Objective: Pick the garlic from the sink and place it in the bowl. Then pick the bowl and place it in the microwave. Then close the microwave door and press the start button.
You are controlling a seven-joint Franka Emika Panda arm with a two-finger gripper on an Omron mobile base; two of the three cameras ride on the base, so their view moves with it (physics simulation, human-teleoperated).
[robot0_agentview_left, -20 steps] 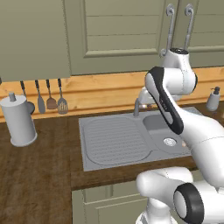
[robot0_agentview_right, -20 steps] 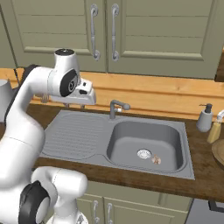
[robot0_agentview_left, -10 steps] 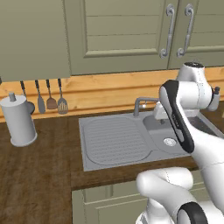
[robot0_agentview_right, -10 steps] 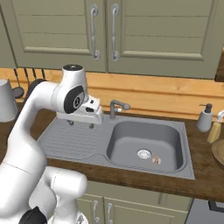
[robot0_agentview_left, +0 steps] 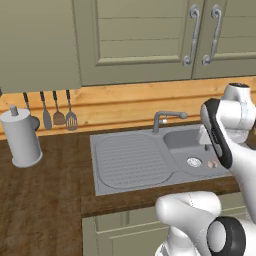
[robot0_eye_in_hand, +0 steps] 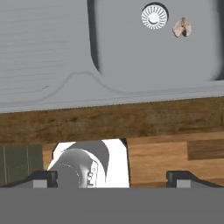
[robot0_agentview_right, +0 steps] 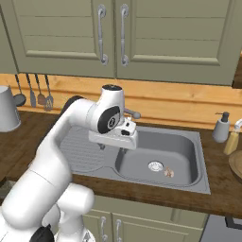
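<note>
Right base view: the lumpy pinkish-white garlic (robot0_agentview_right: 168, 173) lies on the smooth grey metal floor of the sink (robot0_agentview_right: 189, 142), just right of the round perforated drain (robot0_agentview_right: 155, 166). Ribbed drainboard (robot0_agentview_right: 82, 151) lies left of the basin, set in dark wood-grain desk (robot0_agentview_right: 222, 189). Tool (robot0_eye_in_hand: 111, 179) holds nothing, tips spread wide.

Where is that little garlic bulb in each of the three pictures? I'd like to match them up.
Left base view: the garlic lies on the basin floor at the right, just left of the white arm.
Right base view: garlic at the basin's near right, just right of the drain.
Hand view: garlic at the upper right.
Shared landmark: the round drain, right beside the garlic each time.
</note>
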